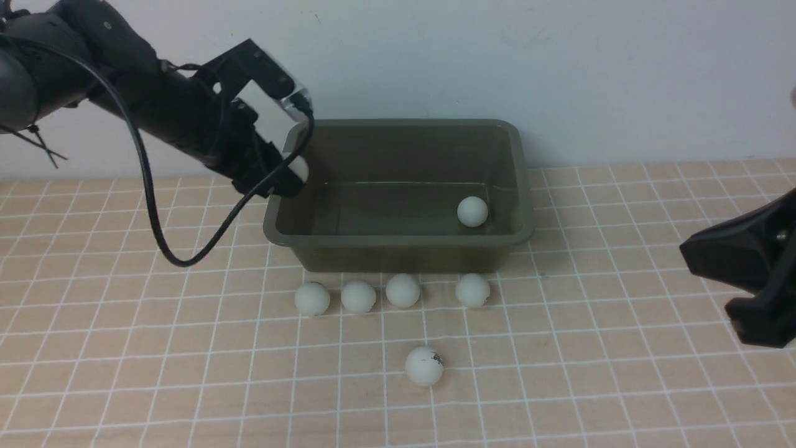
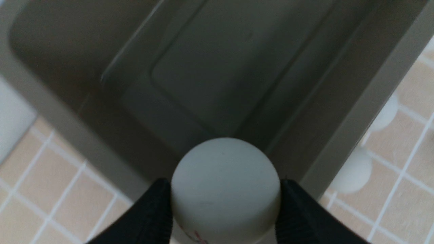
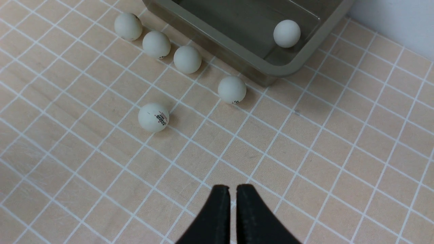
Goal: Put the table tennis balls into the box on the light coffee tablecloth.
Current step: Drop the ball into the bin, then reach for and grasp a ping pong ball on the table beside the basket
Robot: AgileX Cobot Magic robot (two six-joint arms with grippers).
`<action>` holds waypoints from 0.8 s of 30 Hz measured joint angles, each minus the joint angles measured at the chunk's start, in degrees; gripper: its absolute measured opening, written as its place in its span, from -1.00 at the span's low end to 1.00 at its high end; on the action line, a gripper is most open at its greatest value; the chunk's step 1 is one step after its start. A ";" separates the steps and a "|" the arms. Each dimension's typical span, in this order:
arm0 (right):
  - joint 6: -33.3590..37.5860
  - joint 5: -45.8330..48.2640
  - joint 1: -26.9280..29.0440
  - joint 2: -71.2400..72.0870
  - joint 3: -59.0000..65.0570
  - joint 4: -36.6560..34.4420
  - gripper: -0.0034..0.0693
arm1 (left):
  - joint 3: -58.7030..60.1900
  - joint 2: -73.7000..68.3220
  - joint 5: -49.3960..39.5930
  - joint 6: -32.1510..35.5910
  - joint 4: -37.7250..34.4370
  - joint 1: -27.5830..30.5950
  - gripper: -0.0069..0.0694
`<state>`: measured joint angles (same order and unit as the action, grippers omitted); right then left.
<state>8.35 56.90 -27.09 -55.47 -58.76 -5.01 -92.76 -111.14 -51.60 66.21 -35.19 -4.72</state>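
Table tennis balls [image 1: 425, 366], matte white, some with dark marks.

1. Left arm [image 1: 168, 112]: black, grey section at edge of view; thick black cable [image 1: 146, 168], looped; thin dark ties [image 1: 43, 146], loose ends.
2. Right arm [image 1: 755, 267]: black, angular, rounded edges; small metallic screw [image 1: 782, 236].

Right arm [image 1: 752, 274] cut off by the front view's edge; held ball [image 2: 225, 189] blurred in the left wrist view.
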 joint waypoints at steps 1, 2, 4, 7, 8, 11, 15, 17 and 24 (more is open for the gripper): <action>-0.59 0.00 0.00 0.00 0.00 0.00 -0.84 | -2.45 -1.64 -0.14 0.34 -0.47 -1.39 0.01; -0.56 0.00 0.00 0.00 0.00 0.00 -0.84 | -2.71 -1.85 -0.14 0.34 -0.47 -1.52 0.01; -0.93 0.30 0.00 0.00 0.00 0.00 -0.84 | -5.47 -4.44 -0.14 -0.31 1.47 -2.82 0.01; -0.98 1.17 0.00 0.00 0.00 0.00 -0.84 | -8.51 -8.02 -0.20 -2.37 4.10 -3.42 0.02; -1.03 1.43 0.00 0.00 0.00 0.00 -0.84 | -9.65 -9.09 -0.25 -4.03 4.46 -3.42 0.06; -1.03 2.11 0.00 0.00 0.00 0.00 -0.84 | -12.34 -10.00 -0.41 -9.07 4.52 -3.42 0.34; -1.03 2.72 0.00 0.00 0.00 0.00 -0.84 | -16.65 -9.33 -3.05 -16.12 4.93 -3.42 0.65; -1.03 2.80 0.00 0.00 0.00 0.00 -0.84 | -19.57 -8.36 -7.05 -21.82 7.11 -3.42 0.68; -1.03 2.92 0.00 0.00 0.00 0.44 -0.84 | -25.82 -5.84 -18.66 -46.21 21.97 -3.42 0.38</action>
<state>7.32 59.82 -27.09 -55.47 -58.76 -4.57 -118.58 -116.99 -70.26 20.00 -13.22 -8.15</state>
